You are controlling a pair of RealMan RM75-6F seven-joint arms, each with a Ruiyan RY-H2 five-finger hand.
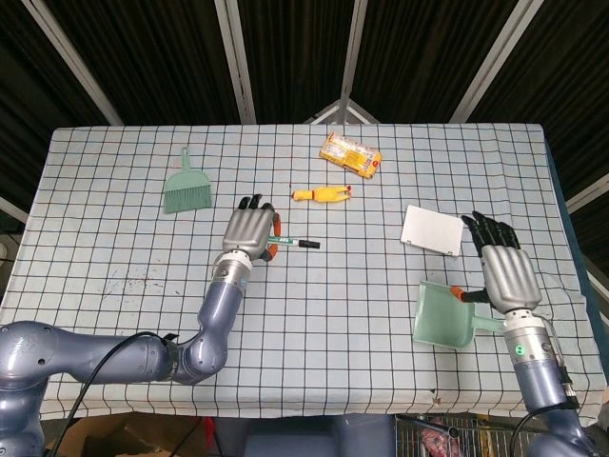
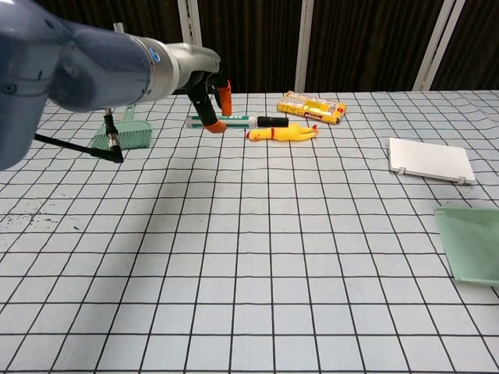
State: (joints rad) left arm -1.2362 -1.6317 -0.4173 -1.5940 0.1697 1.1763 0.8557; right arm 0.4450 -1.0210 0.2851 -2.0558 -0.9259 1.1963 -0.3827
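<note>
A green marker (image 1: 292, 244) with a black cap is pinched in the orange-tipped fingers (image 2: 219, 117) of the left hand (image 1: 249, 232), lifted above the checked table (image 1: 114, 238); the right hand (image 1: 504, 273) hovers with fingers spread beside a green dustpan (image 1: 442, 313) — holding nothing; held only near one end, the marker could tilt and slip free.

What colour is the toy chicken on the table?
The toy chicken is yellow, with a bit of red at one end. The chest view shows it best.
</note>
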